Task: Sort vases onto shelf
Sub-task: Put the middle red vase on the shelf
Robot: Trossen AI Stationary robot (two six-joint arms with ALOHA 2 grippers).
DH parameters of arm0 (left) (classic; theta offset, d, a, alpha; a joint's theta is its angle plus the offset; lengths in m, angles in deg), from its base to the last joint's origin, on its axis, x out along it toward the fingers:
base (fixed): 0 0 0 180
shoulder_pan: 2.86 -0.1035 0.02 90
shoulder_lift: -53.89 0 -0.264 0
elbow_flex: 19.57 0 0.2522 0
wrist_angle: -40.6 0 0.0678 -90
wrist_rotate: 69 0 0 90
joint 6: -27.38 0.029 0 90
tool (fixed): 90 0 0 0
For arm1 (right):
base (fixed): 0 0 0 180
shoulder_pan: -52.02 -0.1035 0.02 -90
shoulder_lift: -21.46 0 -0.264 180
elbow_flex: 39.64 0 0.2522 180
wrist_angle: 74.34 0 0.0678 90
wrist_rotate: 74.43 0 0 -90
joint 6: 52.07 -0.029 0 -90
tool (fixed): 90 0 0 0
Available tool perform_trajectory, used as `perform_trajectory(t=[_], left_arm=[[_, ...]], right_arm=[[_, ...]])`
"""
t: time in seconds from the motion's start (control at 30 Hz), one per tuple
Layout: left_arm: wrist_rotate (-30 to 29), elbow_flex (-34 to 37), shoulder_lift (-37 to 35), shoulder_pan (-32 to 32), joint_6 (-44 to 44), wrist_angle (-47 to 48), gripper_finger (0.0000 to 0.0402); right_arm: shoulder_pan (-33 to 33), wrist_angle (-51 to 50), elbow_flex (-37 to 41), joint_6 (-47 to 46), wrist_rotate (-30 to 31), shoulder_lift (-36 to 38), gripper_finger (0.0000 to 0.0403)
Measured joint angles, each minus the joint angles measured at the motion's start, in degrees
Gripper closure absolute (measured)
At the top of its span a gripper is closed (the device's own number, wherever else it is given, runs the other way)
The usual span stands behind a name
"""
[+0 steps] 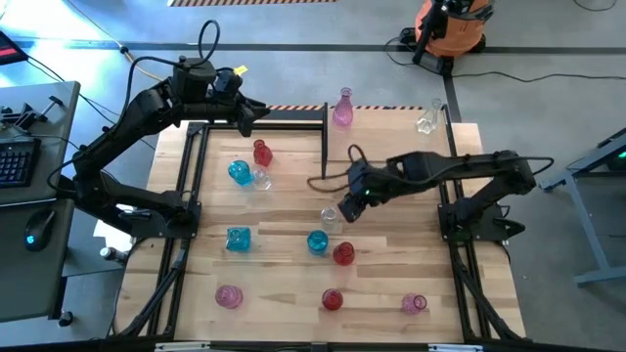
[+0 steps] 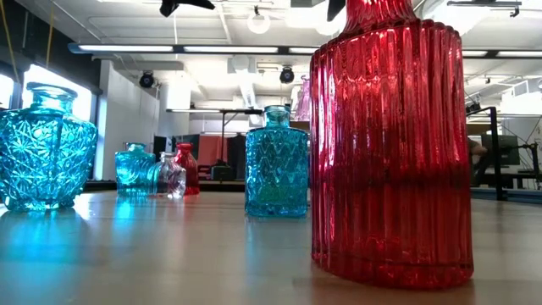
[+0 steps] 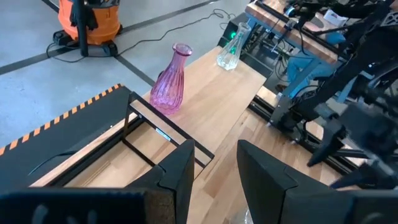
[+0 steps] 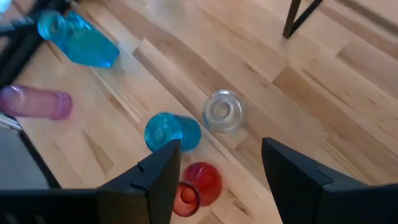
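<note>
Several small glass vases stand on their bases on the planked tabletop: red, turquoise and clear at the left, and more turquoise, red and pink ones nearer. A tall pink vase and a clear vase stand on the pale shelf at the far edge. My right gripper hangs open above and beside a small clear vase, apart from it. My left gripper is open and raised near the shelf's left end, with nothing between its fingers.
Black metal frame bars run along the table's sides and stand upright at the shelf's left end. In the low view a ribbed red vase stands close in front and hides much behind it. An orange vacuum stands on the floor beyond the table.
</note>
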Motion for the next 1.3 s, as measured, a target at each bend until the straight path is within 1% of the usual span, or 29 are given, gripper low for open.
perform_trajectory(t=[0.23, 0.53, 0.97, 1.3], left_arm=[[-0.01, 0.00, 0.02, 0.00, 0.02, 0.02, 0.0289], [-0.02, 0.00, 0.02, 0.01, 0.02, 0.15, 0.0289], [0.01, 0.00, 0.02, -0.01, 1.03, 0.17, 0.0289], [-0.01, 0.00, 0.02, -0.01, 1.05, 0.15, 0.0289]], right_arm=[[-3.20, -2.31, 0.00, 0.39, 0.10, -4.66, 0.0199], [-6.33, -6.13, 0.00, 1.88, -2.22, -9.25, 0.0199], [-9.46, -6.34, 0.00, 1.71, -2.53, -14.72, 0.0199], [-10.95, -5.25, 0.00, 0.79, -4.27, -18.51, 0.0199]])
